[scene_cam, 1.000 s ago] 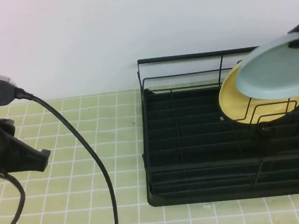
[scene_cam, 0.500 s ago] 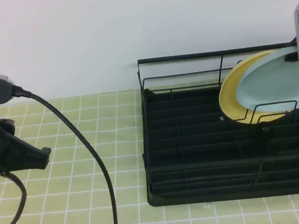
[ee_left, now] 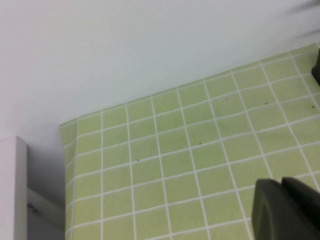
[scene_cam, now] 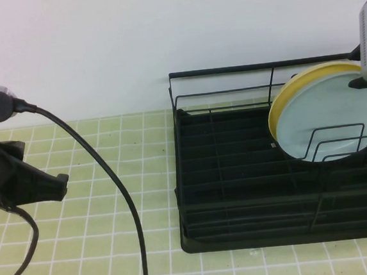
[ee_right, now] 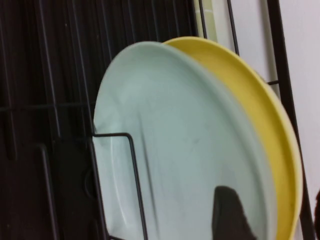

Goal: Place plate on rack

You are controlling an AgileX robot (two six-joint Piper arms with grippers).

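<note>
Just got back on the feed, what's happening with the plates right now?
The light blue plate stands on edge in the black rack, leaning against the yellow plate behind it. The right gripper is at its upper rim, jaws apparently open, so the plate looks released. The left gripper hangs shut over the tiled mat, left of the rack, holding nothing.

text: none legible | labels: none | brands: none | numbers: none
</note>
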